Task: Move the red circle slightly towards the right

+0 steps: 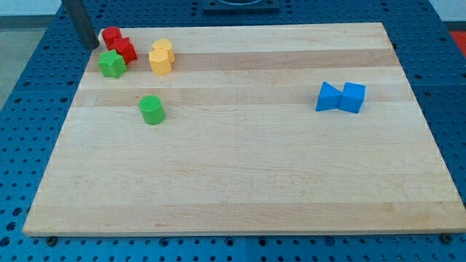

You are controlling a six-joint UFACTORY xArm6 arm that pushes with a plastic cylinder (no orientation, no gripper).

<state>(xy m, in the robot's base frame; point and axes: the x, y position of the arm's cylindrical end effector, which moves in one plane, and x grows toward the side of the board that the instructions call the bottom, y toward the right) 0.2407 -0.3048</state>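
Camera view: rod tip at the tabletop's top-left corner, red circle just beside it.

No pincer on this arm, so no clasping state to tell. Dark rod's tip (94, 45) just left of the red round block (111, 35), itself touching a red block of unclear shape (124, 49) on the pale wooden tabletop (240, 175). Risk: pushing rightward drags that neighbour, nudging green star block (112, 63) or yellow blocks (161, 57).

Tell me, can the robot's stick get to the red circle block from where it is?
Probably yes. My tip sits just to the view's left of the red circle, with nothing between them. The other red block crowds its right side, though.
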